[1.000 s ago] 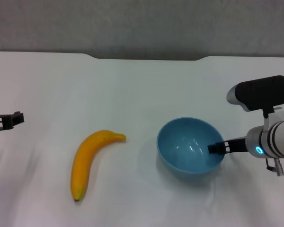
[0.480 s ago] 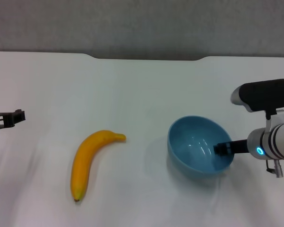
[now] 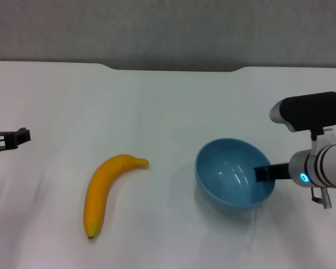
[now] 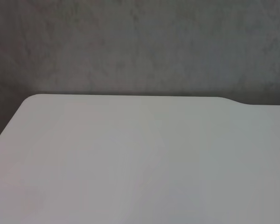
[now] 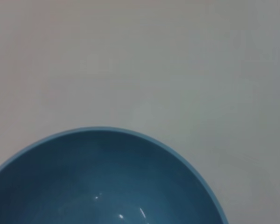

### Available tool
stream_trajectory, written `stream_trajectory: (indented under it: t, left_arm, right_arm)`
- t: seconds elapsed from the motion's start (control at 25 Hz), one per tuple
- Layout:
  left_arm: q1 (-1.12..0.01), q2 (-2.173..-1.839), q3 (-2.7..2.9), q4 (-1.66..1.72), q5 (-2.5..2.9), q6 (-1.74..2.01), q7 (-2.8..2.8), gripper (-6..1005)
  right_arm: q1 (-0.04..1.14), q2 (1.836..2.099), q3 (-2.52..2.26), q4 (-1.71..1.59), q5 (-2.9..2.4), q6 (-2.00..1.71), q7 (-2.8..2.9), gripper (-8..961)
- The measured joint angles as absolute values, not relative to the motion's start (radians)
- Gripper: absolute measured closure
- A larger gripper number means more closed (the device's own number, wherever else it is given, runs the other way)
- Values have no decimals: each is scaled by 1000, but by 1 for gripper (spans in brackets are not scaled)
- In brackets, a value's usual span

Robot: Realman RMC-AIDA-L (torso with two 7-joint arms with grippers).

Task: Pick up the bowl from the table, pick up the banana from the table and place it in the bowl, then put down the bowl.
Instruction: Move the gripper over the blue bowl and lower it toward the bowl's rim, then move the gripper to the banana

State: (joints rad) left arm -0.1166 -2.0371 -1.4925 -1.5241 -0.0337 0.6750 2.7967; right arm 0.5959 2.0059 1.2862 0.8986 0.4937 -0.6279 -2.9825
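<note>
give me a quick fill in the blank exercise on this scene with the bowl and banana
1. The banana lies on the table to the robot's ____ of the bowl.
2. The bowl is the colour ____.
3. The ____ gripper is at the bowl's rim.
4. The left gripper sits near the table's ____ edge.

Missing words: left; blue; right; left

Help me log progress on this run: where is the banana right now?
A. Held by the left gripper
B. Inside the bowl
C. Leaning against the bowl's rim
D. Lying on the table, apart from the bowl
D: in the head view the banana lies flat on the table, with bare tabletop between it and the bowl.
</note>
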Motion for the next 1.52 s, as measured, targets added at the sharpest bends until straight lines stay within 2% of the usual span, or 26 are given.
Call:
stream_trajectory:
  t: [0.44,0.68,0.88,1.16,1.52]
  left_arm:
    - [-111,-2035,-1481,-1518,-34,665,2801,99]
    - [-100,-2036,-1464,-1517,-34,638,2801,100]
    - [-82,-2037,-1447,-1519,-33,601,2801,100]
    - [-80,-2037,-1438,-1516,-32,592,2802,100]
    - [-96,-2032,-1336,-1502,-69,587,2812,100]
  right_arm:
    - [585,2008,1270,918,478,-603,-2985,831]
    - [529,2005,1276,993,461,-573,-2985,858]
    - [456,2002,1282,1081,419,-539,-2985,918]
    - [434,2002,1286,1112,393,-524,-2991,918]
    - [336,2001,1299,1231,327,-462,-2994,919]
